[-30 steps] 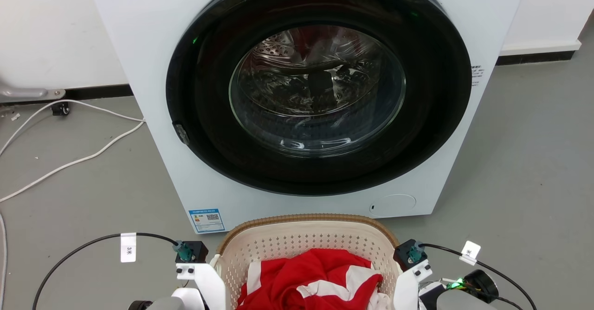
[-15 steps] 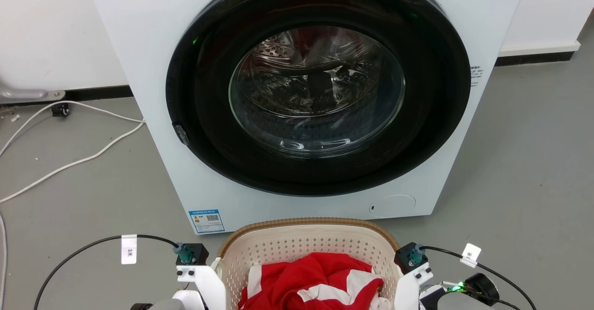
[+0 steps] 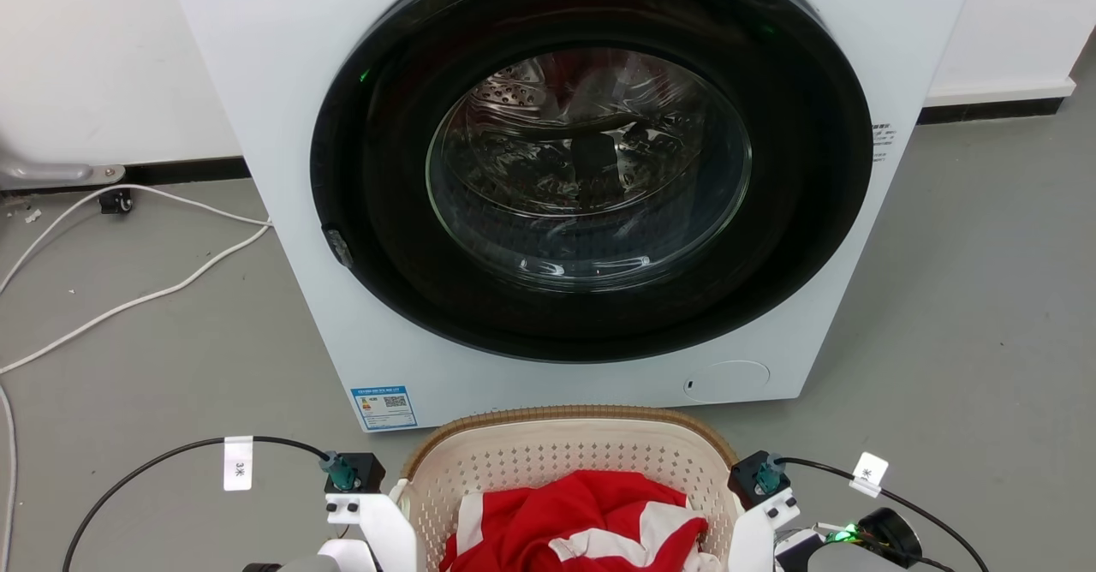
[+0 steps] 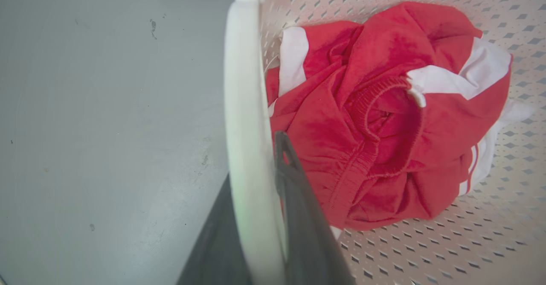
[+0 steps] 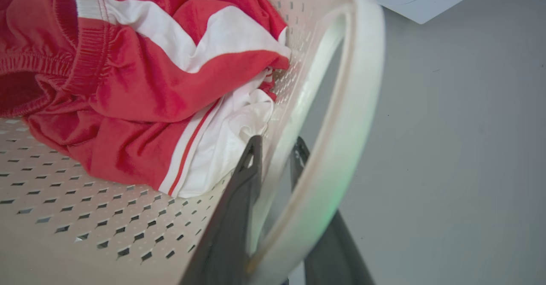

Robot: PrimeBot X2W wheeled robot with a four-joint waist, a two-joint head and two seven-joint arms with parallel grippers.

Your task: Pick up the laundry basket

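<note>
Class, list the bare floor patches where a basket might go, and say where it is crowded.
Free: grey floor right of the washer, to the wall. Left floor carries white cables. Crowded: the strip between washer and basket; left gripper and right gripper hold its handles.

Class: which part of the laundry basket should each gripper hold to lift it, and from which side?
Hold the laundry basket by its white side handles: left gripper on the left handle, right gripper on the right handle, from above. Each is a thin loop standing clear of the wall.
</note>
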